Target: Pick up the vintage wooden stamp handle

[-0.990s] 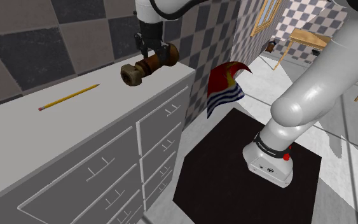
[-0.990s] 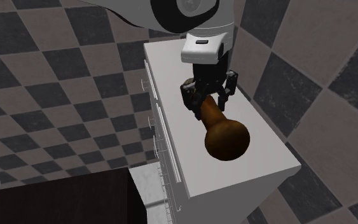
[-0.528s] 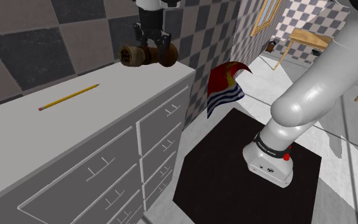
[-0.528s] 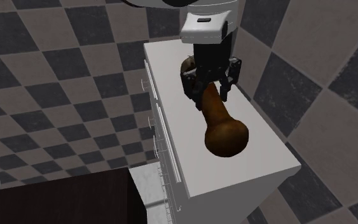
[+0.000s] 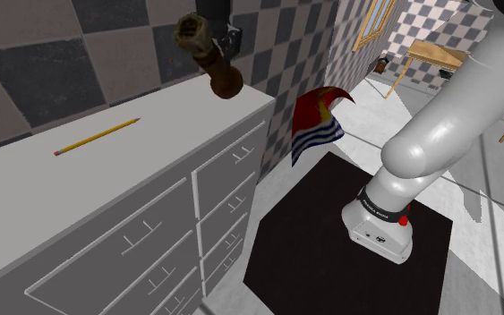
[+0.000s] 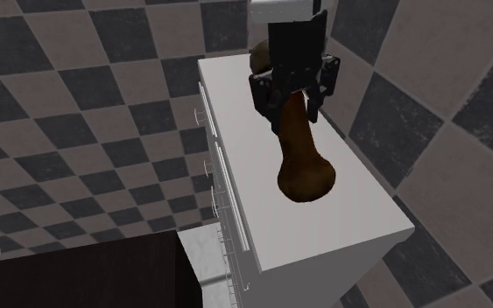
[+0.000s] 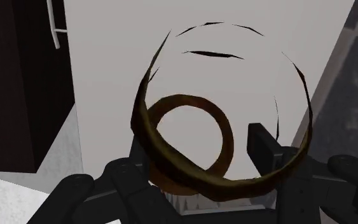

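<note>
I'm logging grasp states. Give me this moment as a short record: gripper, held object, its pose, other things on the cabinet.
gripper: shut on the stamp handle
stamp handle: brown, tilted, knob end lower, clear of the cabinet
cabinet: white, drawers in front
pencil: lying on the cabinet top, apart from the handle

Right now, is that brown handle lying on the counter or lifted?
Lifted and tilted: the gripper clasps the stamp handle near its upper end, and the knob end hangs down above the white counter.
</note>
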